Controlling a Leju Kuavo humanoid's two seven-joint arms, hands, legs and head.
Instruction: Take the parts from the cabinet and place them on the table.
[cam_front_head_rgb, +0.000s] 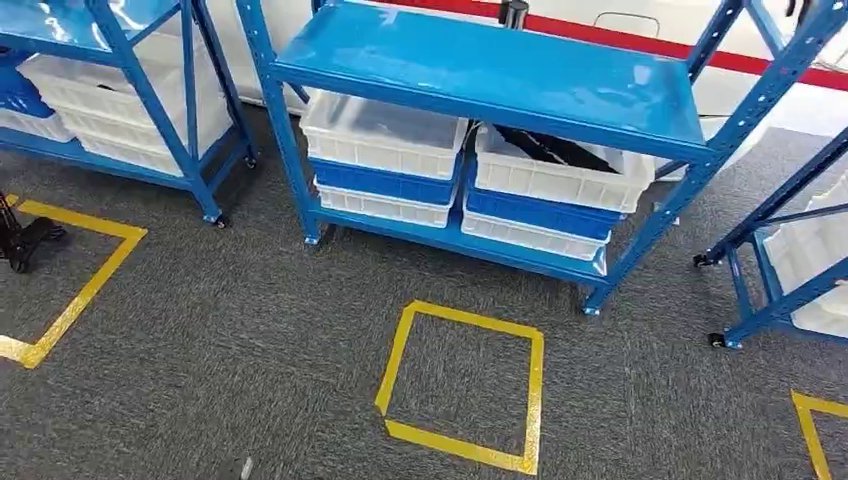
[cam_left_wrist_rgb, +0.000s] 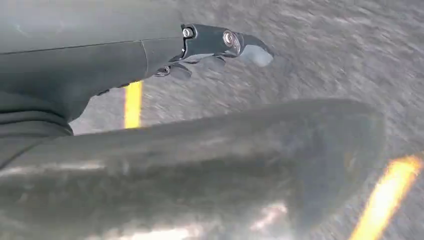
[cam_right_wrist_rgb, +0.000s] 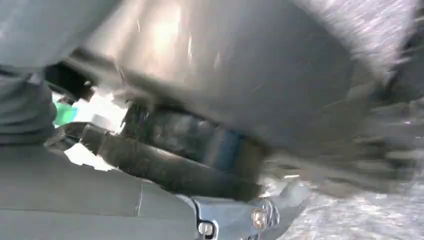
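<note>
While robot faces blue cabinet (cam_front_head_rgb: 480, 75), approach step; left hand (cam_left_wrist_rgb: 215, 47) fingers apart, empty; right hand (cam_right_wrist_rgb: 250, 215) blurred, cannot tell. Next: reach white bin (cam_front_head_rgb: 560, 170) parts.

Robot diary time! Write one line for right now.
stage: facing blue rack | target: black parts in white bin | left hand: holding nothing | right hand: blurred | floor: yellow tape square

Blue rack (cam_front_head_rgb: 480, 75); white bins (cam_front_head_rgb: 385, 135) stacked over blue bins (cam_front_head_rgb: 540, 212). Grey carpet (cam_front_head_rgb: 250, 320), yellow tape square (cam_front_head_rgb: 462, 385). Red wall stripe (cam_front_head_rgb: 640, 42).
</note>
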